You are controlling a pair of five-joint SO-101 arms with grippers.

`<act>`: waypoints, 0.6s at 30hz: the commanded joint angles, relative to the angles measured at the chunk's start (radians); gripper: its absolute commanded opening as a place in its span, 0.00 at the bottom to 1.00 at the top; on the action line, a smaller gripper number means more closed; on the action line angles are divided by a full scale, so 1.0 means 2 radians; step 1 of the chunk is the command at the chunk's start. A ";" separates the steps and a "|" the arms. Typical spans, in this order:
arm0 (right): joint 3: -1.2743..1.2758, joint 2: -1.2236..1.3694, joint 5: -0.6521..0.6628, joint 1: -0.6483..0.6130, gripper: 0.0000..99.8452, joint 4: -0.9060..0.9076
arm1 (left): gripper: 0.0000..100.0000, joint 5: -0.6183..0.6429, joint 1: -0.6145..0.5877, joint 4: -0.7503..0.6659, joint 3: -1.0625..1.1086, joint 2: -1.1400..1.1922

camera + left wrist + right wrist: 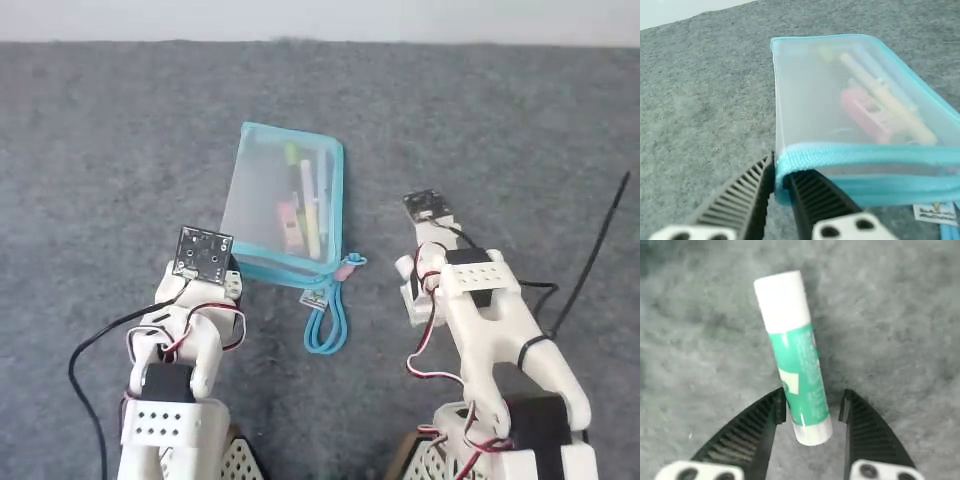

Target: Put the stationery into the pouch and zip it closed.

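Teal pouch [262, 190] w/ stationery [305, 205], grey mat [120, 130]

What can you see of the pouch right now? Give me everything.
The pouch is a flat rectangular case, frosted translucent walls with turquoise fabric trim and zipper band. It rests on the grey felt-like table top with one corner held up. Pens and a pink item show through its wall. A pink pull sits at one zipper end, with a blue cord loop trailing from that corner. The left end effector pinches the opposite zipper-edge corner. Whether the zip is fully shut is unclear.
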 commanded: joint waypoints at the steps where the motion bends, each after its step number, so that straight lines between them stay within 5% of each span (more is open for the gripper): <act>1: -0.036 -0.008 0.044 0.009 0.21 0.040 | 0.01 0.002 -0.001 -0.009 -0.026 -0.002; 5: -0.034 -0.033 0.060 0.010 0.28 0.057 | 0.01 0.002 -0.001 -0.010 -0.026 -0.002; 18: -0.002 -0.039 0.064 0.010 0.26 0.025 | 0.01 0.001 -0.001 -0.011 -0.026 -0.002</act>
